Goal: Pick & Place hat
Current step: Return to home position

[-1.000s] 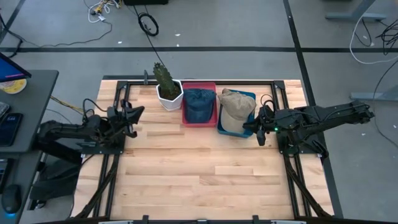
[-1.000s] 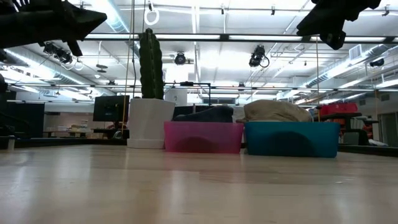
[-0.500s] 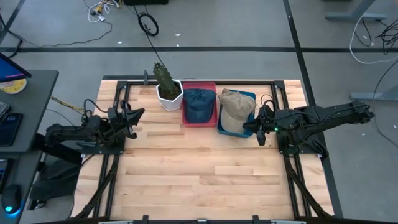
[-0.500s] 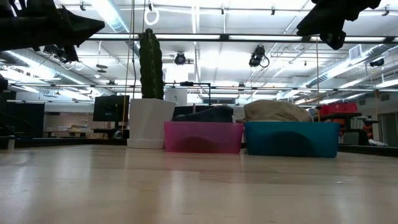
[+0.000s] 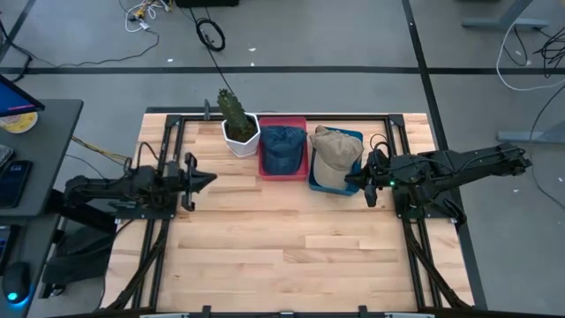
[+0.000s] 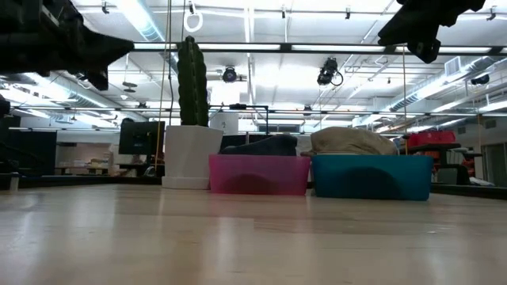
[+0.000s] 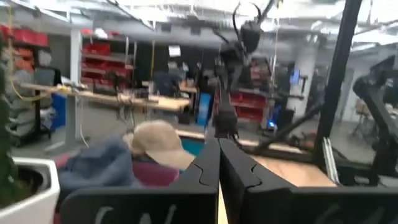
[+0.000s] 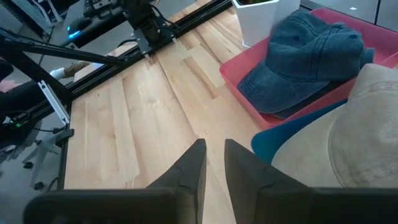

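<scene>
Both caps binned, both arms empty.

The blue cap [image 5: 282, 147] lies in the pink bin [image 5: 283, 120] and the tan cap [image 5: 335, 148] in the blue bin [image 5: 319, 187], side by side at the back of the bench [image 5: 265, 238], each lying lengthwise front to back. The right end effector [image 5: 360, 183] hangs just beside the blue bin's front corner, all but closed on nothing. The left end effector [image 5: 203, 179] is pinched closed, also empty, and sits well apart from the pink bin. The right arm is nearer, so I reckon its way home is to pull straight back from the bins.
</scene>
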Tool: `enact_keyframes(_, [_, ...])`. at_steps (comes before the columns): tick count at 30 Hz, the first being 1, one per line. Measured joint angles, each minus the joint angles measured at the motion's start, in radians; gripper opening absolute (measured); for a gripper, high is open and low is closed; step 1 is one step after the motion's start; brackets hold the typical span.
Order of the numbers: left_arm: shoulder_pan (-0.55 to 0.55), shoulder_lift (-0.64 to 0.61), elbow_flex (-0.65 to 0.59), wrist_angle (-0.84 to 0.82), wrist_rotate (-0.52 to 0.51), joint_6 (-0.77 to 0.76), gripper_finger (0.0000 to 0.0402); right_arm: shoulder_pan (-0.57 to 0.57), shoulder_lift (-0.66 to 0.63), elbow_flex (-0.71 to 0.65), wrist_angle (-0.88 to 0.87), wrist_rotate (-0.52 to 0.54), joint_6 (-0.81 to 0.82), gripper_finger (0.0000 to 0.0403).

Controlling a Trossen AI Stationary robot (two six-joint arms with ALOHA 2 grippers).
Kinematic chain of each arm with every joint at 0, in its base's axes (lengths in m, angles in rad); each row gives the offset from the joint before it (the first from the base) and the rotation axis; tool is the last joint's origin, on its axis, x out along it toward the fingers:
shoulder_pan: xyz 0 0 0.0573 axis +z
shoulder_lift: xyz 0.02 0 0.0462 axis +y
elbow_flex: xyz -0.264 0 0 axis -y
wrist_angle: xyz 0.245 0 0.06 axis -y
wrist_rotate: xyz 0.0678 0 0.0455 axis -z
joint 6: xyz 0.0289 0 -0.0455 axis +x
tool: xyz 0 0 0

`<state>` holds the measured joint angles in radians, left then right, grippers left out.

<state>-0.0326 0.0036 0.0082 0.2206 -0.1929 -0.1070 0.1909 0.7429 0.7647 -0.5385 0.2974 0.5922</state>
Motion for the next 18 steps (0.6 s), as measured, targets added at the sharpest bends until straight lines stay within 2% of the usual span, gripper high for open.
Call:
enact_keyframes(4, [0.0,0.0,0.0,-0.076,0.003,-0.004,0.0002,0.0,0.0,0.0,0.0,0.0,0.0,0.0058])
enact_keyframes(7, [0.0,0.0,0.0,-0.148,-0.046,-0.005,0.0002,0.0,0.0,0.0,0.0,0.0,0.0,0.0058])
enact_keyframes(14, [0.001,0.0,0.0,-0.165,-0.057,0.044,0.0002,0.0,0.0,0.0,0.0,0.0,0.0,0.0058])
enact_keyframes(18, [0.001,0.0,0.0,-0.174,-0.028,0.049,0.0002,0.0,0.0,0.0,0.0,0.0,0.0,0.0058])
